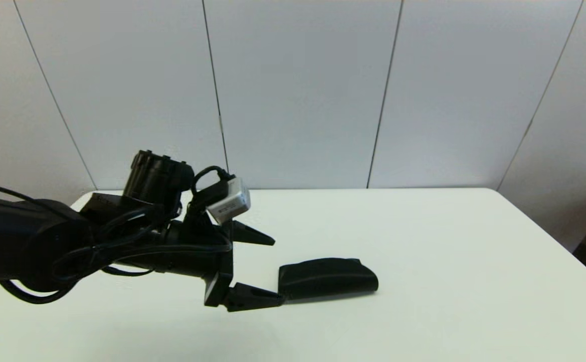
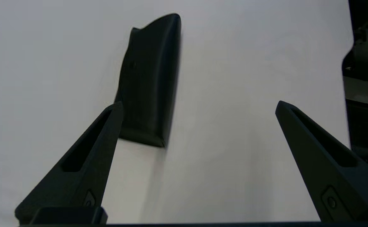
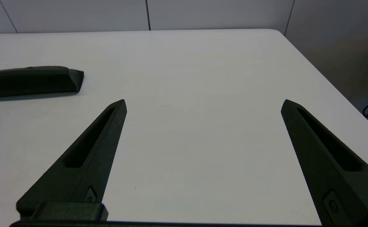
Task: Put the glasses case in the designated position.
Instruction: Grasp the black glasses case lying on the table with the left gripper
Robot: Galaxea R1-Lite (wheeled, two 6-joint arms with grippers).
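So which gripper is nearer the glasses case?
Left. The left gripper is open right beside the glasses case; the right gripper hovers farther off, open.

The glasses case [image 1: 327, 278] lying on the bench [image 1: 449, 241] looks matt black, smooth-skinned like moulded plastic or faux leather, with only a dull sheen along its domed top. The bench itself is a smooth white surface with a soft, low gloss. Just beside the case, the left claw [image 1: 268, 269] has fingers [image 2: 86, 164] of matt black hard plastic, and the right claw [image 3: 203, 108] shows the same matt black plastic on its own fingers [image 3: 89, 154]; a small silvery metal-looking box [image 1: 230, 201] sits on the left wrist above the case's near end.
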